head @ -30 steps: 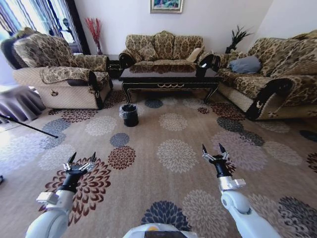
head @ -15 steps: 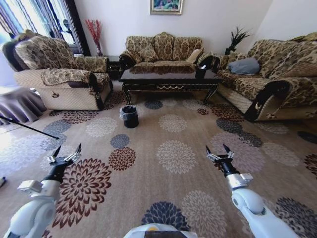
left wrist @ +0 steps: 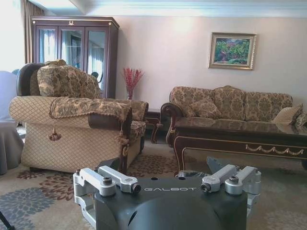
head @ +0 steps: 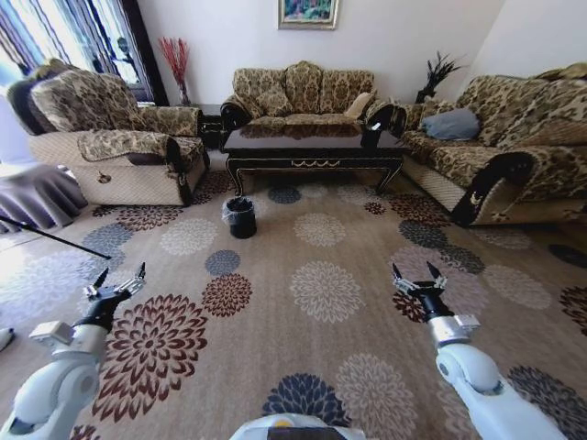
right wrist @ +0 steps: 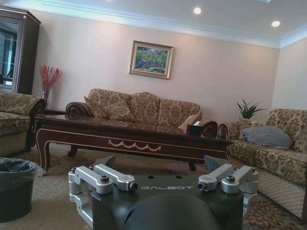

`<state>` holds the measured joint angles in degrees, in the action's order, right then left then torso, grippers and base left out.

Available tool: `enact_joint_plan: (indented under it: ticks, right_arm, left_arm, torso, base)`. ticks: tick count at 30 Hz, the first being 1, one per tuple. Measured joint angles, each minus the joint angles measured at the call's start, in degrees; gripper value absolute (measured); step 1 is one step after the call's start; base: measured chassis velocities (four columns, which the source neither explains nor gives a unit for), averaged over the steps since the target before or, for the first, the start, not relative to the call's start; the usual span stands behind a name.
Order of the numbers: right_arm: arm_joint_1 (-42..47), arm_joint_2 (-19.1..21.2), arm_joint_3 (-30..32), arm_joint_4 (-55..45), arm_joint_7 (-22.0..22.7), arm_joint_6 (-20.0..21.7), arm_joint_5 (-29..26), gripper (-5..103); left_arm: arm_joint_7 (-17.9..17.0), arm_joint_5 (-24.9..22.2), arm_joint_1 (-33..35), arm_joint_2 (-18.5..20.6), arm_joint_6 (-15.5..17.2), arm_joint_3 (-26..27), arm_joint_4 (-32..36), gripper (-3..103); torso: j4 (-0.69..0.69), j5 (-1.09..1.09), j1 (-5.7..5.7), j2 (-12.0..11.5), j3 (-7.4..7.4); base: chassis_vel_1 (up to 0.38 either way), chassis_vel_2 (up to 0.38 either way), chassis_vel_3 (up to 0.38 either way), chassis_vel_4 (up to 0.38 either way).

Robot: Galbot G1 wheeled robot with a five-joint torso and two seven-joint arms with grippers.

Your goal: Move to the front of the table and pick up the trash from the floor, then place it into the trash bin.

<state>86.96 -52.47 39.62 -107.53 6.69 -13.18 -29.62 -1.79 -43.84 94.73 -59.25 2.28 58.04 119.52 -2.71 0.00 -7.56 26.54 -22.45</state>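
The dark brown table [head: 312, 149] with gold trim stands at the far end of the flowered carpet floor [head: 321, 289], in front of a sofa. The black trash bin [head: 241, 216] with its clear liner sits on the carpet near the table's front left leg. I cannot make out any trash on the floor. My left gripper [head: 120, 273] hovers open over the carpet at the near left. My right gripper [head: 413, 271] hovers open at the near right. Both are far short of the bin. The right wrist view shows the table [right wrist: 129, 135] and the bin [right wrist: 17, 188]; the left wrist view shows the table [left wrist: 240, 138].
An armchair [head: 110, 137] stands to the left, a sofa [head: 303, 92] behind the table, and another sofa [head: 504, 137] along the right. A thin dark rod [head: 55, 236] crosses the floor at far left. Open carpet lies between me and the table.
Both arms have spread outward: the left gripper swung left and a little up in the picture, the right gripper drifted right. The room has hardly shifted.
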Motion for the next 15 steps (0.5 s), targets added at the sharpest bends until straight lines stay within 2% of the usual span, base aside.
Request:
enact_joint_plan:
  ticks: [15]
  right_arm:
    - [0.53,-0.38,0.49,-0.5,-0.14,-0.55,-0.18,100]
  left_arm:
    - [0.06,0.02,0.43,-0.48,0.06,0.0,0.87,100]
  torso:
    - [0.0,0.0,-1.32,3.43,-2.08]
  base:
    - [0.0,0.0,0.0,0.0]
